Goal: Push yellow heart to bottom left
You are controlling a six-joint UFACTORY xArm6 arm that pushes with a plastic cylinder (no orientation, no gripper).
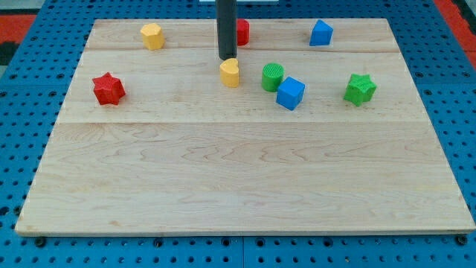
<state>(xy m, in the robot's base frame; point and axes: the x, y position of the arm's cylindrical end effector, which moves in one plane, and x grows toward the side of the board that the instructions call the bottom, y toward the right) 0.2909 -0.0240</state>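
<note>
The yellow heart (230, 73) sits on the wooden board (238, 179) a little above the middle, near the view's top. My tip (227, 57) is right at the heart's upper edge, touching it or nearly so, just above it in the view. The rod rises straight up out of the view's top and hides part of a red block (242, 31) behind it.
A yellow hexagon-like block (152, 36) is at the top left, a red star (108, 88) at the left. A green cylinder (272, 77) and a blue cube (290, 93) stand right of the heart. A green star (360, 88) and a blue block (320, 33) are further right.
</note>
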